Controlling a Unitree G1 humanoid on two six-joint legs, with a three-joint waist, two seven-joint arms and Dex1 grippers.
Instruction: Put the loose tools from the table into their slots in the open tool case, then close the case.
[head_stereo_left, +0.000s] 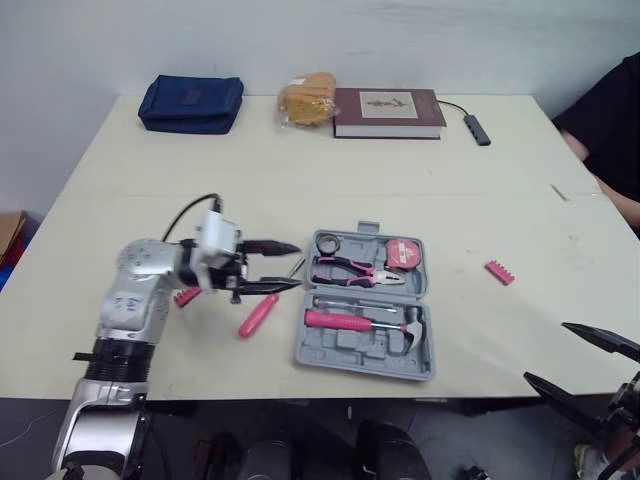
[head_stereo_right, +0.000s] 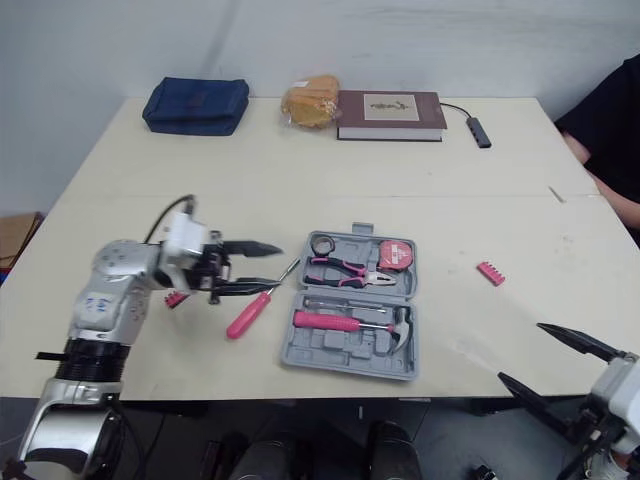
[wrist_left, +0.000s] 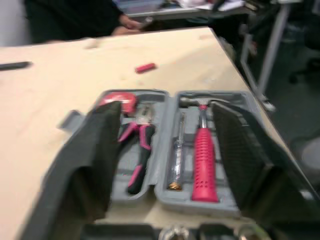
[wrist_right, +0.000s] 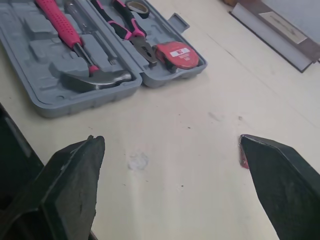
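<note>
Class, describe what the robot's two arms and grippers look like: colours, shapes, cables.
The left arm has rounded silver-grey shells with a black band lower down, a white boxy wrist block and a black cable looping from it. The left gripper and right gripper each have two black, tapering, pointed fingers.

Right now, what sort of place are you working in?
Likely an office or lab room: a plain pale table against a white wall, carrying a book and blue pouch, a person at its right side.

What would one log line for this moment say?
left gripper open, by screwdriver | right gripper open, empty | case open | screwdriver loose on table
</note>
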